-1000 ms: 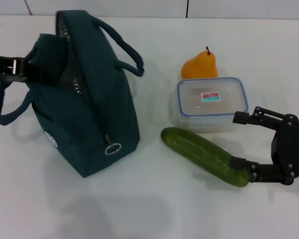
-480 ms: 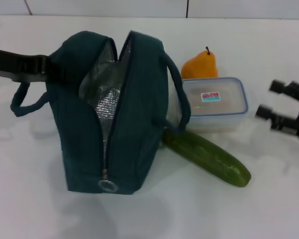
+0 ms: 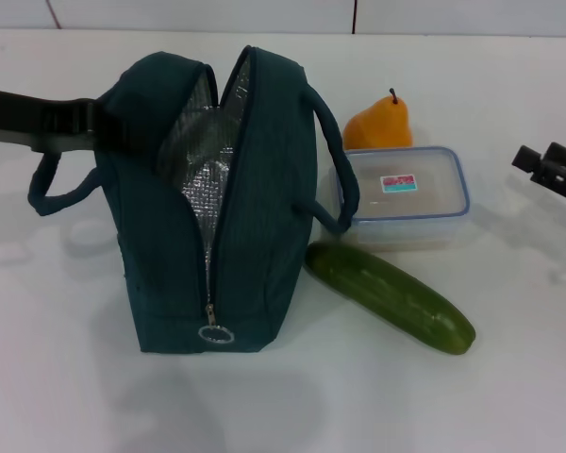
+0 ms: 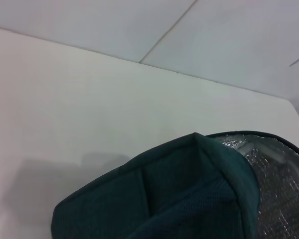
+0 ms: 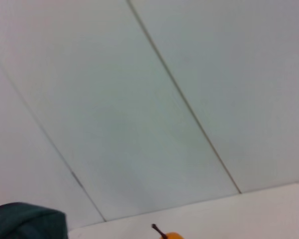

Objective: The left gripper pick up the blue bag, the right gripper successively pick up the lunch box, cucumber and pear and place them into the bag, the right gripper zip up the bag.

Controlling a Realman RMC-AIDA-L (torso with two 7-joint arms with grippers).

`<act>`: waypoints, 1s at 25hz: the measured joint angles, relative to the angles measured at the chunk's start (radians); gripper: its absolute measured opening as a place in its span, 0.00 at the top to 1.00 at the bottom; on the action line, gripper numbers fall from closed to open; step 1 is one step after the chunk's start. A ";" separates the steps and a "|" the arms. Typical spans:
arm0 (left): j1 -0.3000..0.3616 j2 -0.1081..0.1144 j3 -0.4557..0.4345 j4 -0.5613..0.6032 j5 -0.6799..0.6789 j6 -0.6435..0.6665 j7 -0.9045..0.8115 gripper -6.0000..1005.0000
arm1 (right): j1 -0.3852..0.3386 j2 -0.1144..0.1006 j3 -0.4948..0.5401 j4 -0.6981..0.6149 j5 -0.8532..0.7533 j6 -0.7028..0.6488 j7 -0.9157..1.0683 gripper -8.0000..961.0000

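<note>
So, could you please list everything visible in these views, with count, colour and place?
bag: one, dark teal with silver lining, standing unzipped on the table's left half
lunch box: one, clear with blue rim, right of the bag, lid on
pear: one, orange-yellow, behind the lunch box
cucumber: one, dark green, in front of the lunch box
table: one, white, under everything
left gripper: one, black, at the bag's upper left edge
right gripper: one, black, at the right edge, holding nothing

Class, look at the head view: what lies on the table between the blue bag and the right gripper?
In the head view, the lunch box and the cucumber lie between the blue bag and the right gripper; bare table follows.
</note>
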 joint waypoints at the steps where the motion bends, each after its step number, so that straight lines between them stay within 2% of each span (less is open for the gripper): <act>1: 0.000 -0.001 0.000 -0.002 0.001 -0.001 0.000 0.95 | 0.007 0.000 -0.003 0.003 0.000 0.015 0.022 0.12; 9: -0.007 0.001 0.000 -0.035 0.000 -0.003 0.008 0.95 | 0.048 -0.002 -0.013 0.064 -0.006 0.042 0.121 0.13; 13: -0.007 0.000 0.000 -0.035 -0.003 -0.004 0.008 0.95 | 0.047 0.005 -0.010 0.090 0.003 0.043 0.143 0.13; 25: -0.032 0.006 -0.010 -0.028 -0.004 -0.005 0.012 0.95 | 0.133 0.017 0.000 0.214 0.012 0.090 0.142 0.13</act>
